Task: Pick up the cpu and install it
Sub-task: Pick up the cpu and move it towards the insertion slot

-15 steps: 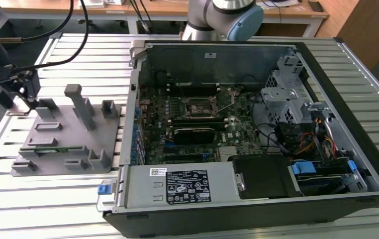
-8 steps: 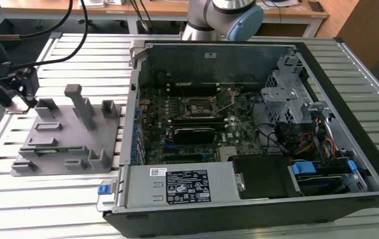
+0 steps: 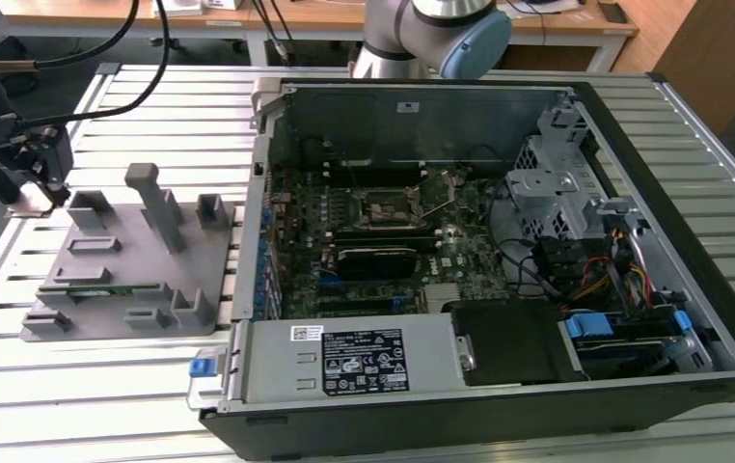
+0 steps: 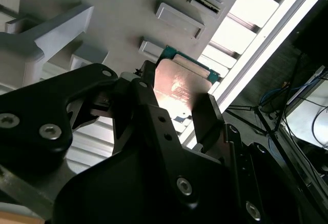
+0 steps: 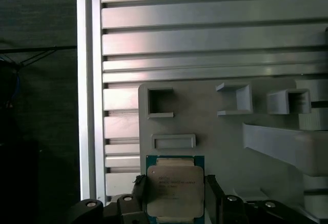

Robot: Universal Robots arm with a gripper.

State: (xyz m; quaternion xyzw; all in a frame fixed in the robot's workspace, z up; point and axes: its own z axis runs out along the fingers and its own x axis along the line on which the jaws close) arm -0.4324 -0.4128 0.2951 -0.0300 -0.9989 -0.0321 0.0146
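Observation:
The cpu (image 5: 175, 190) is a flat silvery square with a green rim. It sits between the two black fingers (image 5: 137, 187) of my gripper (image 5: 175, 183), which is shut on its opposite edges. In the second wrist view the cpu (image 4: 179, 85) shows its shiny top between the same fingers, just over the grey plastic holder block (image 4: 123, 14). In the exterior view my gripper (image 3: 43, 198) hangs at the holder block's (image 3: 136, 260) far corner, on the exterior view's left, with the pale cpu (image 3: 40, 200) at its tip. The black motherboard socket (image 3: 387, 207) lies open inside the computer case (image 3: 676, 289).
The holder block carries upright posts (image 3: 155, 207) and a memory stick (image 3: 97, 287) in a slot. A slatted aluminium table (image 3: 110, 386) bears everything. Cables (image 3: 110, 58) hang above my gripper. The case's raised walls, drive cage (image 3: 555, 188) and power supply (image 3: 355, 362) surround the motherboard.

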